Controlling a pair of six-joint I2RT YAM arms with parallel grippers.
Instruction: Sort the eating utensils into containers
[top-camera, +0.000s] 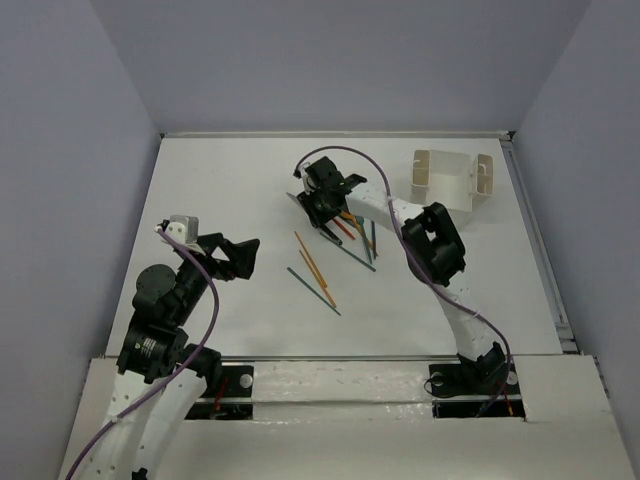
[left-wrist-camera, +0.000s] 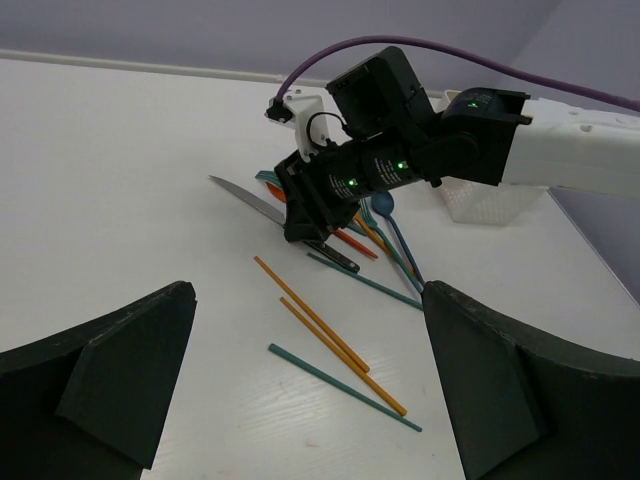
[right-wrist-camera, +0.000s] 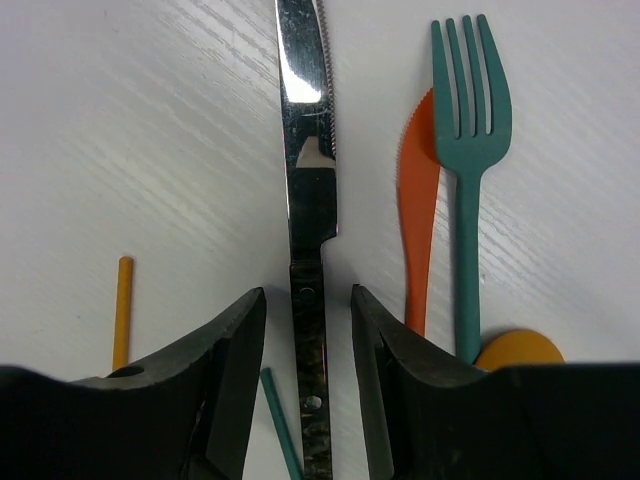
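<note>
Fingers (right-wrist-camera: 240, 360) of the right gripper (right-wrist-camera: 307, 296) stand apart on either side of the knife (right-wrist-camera: 305, 150). They straddle its dark handle, and a sliver of table shows on each side, so nothing is clamped yet. In the wrist view the grey blade runs straight up to 12 o'clock and lies flat on the table. At 2 o'clock lie a teal fork (right-wrist-camera: 470, 120) and an orange utensil (right-wrist-camera: 418, 200), close alongside each other. An orange chopstick (right-wrist-camera: 122, 310) ends at 9 o'clock, and a teal chopstick (right-wrist-camera: 280, 420) slants in at 7 o'clock, just beside the handle.

The handle looks well centred, so my judgement is that the jaws should close squarely on it. They should press low enough to catch the thin handle rather than skate over it, and then lift straight up so the blade clears the fork. The teal chopstick near the left finger may get pinched along with it.

From above, the white caddy (top-camera: 448, 197) sits at about 3 o'clock from the pile, well apart from it. The left gripper (top-camera: 250, 260) hangs spread and empty at 8 o'clock.
</note>
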